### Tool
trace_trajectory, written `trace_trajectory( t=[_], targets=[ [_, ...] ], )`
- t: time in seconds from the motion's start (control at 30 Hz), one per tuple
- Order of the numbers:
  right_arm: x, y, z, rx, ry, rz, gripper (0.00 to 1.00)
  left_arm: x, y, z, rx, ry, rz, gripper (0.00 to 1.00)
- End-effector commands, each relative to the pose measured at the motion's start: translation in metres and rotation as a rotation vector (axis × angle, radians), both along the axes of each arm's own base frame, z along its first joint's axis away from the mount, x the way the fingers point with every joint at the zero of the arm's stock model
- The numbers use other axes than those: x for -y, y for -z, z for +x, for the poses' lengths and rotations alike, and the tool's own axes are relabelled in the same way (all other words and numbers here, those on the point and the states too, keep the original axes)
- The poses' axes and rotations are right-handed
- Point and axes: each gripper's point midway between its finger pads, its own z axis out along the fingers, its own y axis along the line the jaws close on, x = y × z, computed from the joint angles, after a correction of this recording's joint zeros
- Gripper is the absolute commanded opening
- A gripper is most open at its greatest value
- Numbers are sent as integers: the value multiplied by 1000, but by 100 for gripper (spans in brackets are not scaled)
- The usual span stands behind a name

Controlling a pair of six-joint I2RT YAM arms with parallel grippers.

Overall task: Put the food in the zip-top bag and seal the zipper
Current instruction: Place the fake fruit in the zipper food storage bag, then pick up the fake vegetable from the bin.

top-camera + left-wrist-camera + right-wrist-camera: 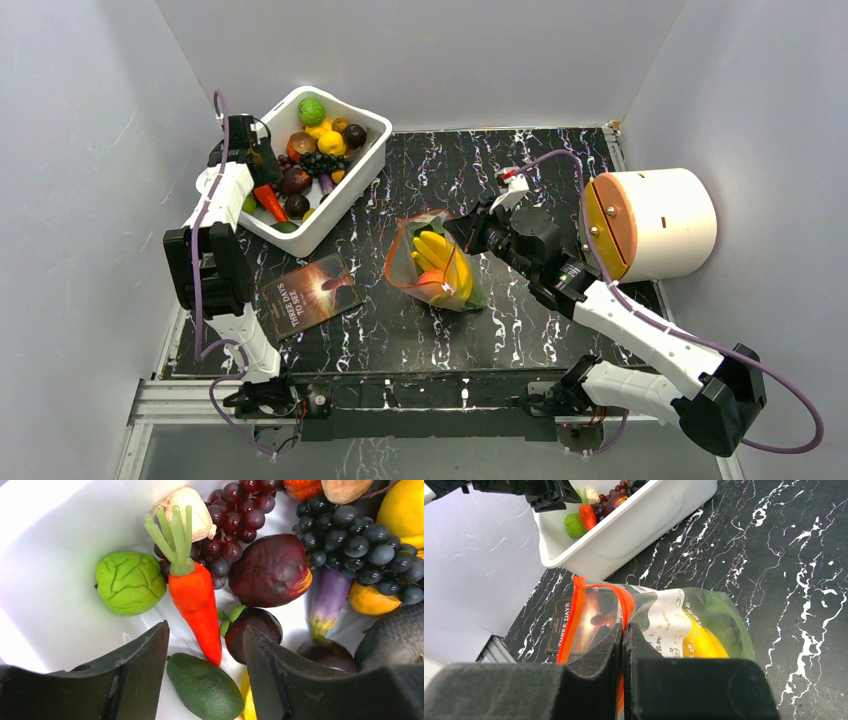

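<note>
The zip-top bag [435,265] lies mid-table with a yellow banana bunch [443,255] and green food inside. My right gripper [623,627] is shut on the bag's mouth at the red-orange zipper [626,602], and the mouth gapes open. My left gripper [206,630] is open, above the food in the white tub [372,130]. Its fingers hover near the leafy end of an orange carrot [192,595], away from a dark green avocado [205,687], touching neither. Grapes [237,510], a green cabbage [129,582] and dark red fruit [270,570] lie around them.
A dark booklet [312,290] lies left of the bag, partly seen through the bag's mouth in the right wrist view. A white cylinder with an orange face [650,222] stands at the right. Grey walls enclose the marbled black table [560,160].
</note>
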Motion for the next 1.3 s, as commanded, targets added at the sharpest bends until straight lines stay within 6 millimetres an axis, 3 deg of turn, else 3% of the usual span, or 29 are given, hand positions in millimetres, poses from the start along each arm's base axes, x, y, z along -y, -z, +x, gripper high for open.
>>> trace_trajectory(
  t=[0.0, 0.4, 0.57, 0.9, 1.03, 1.27],
  targets=[
    [-4, -58, 5, 130, -6, 103, 0, -14, 4, 1, 16, -60, 4, 57],
    [-3, -60, 6, 126, 5, 109, 0, -38, 38, 28, -24, -94, 7, 58],
    [-2, -56, 6, 116, 11, 105, 0, -38, 42, 39, -10, -42, 8, 52],
    [-3, -59, 8, 116, 16, 124, 0, -29, 30, 46, 23, 32, -18, 29],
    [-2, -60, 6, 114, 18, 136, 0, -25, 22, 42, 25, 47, -30, 26],
    [5, -53, 6, 83, 55, 136, 0, -9, -13, 30, 81, 111, -38, 25]
  ],
)
